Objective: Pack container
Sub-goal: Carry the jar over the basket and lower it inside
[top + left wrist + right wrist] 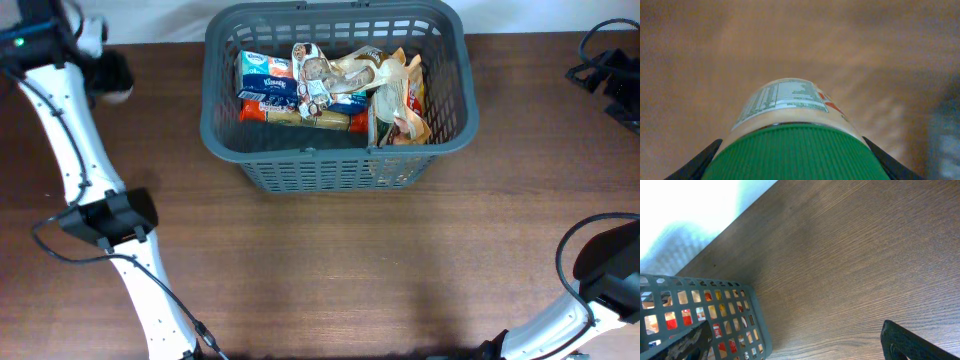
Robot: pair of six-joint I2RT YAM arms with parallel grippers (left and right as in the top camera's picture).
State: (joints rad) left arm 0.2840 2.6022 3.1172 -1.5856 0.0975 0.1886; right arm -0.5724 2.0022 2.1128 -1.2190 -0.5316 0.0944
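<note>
Dark grey and slotted, the container (335, 172) sits at the far middle of the bench (350, 270) with a heap of packets (320, 90) already inside, so much of the packing looks done. The left pincer (792, 167) is closed around a green-lidded jar (785, 107), well left of the container, which I judge has yet to go in. The right pincer (800, 342) gapes wide and empty.

The basket (758, 326) shows its slotted corner at lower left, red packets (671, 322) visible through the slots. The end effector (795, 339) hangs over the wooden tabletop (850, 255), fingers wide apart.
</note>
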